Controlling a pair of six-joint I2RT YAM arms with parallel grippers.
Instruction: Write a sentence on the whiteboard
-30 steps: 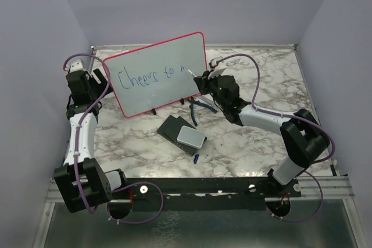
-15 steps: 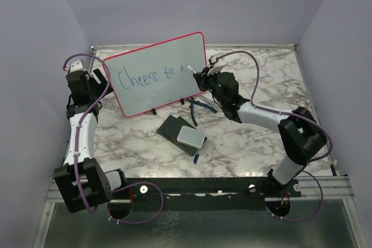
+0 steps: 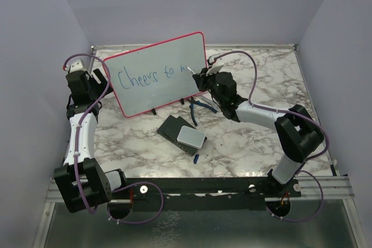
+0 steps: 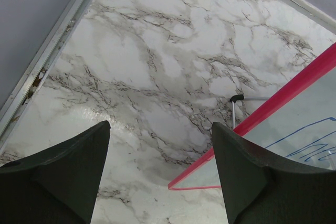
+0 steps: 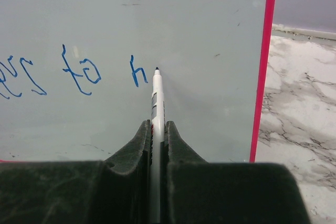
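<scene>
- Nearest on the worktop (image 3: 244,137), a small blue cap (image 3: 196,158) and a dark block with a grey-white pad (image 3: 185,135) are seen lying flat. Both are apart from the board, and neither is judged necessary for the stroke in hand.
- The right claw (image 5: 156,128) is noted closed narrow on the marker (image 5: 156,100). The barrel is gripped straight between the fingers with the tip forward.
- The left claw (image 4: 160,135) is held wide with nothing in it, just beside the board's left edge. Contact with the red-pink frame cannot be told.
- The whiteboard (image 3: 157,94) is propped tilted on small feet at the far left-centre of the worktop.
- The sentence (image 3: 152,75) is read as "Cheers to h", in one line across the upper part, and is judged partly written.
- The marker tip appears to be touching the surface just right of the "h", so the step in hand is judged to be the next letter.
- Pressure is best kept light so that the propped board is not pushed back.
- Strokes are best kept short and matched to the existing letter height.
- Little room is left before the right frame, so compact letters are advised, with later words taken to a second line.
</scene>
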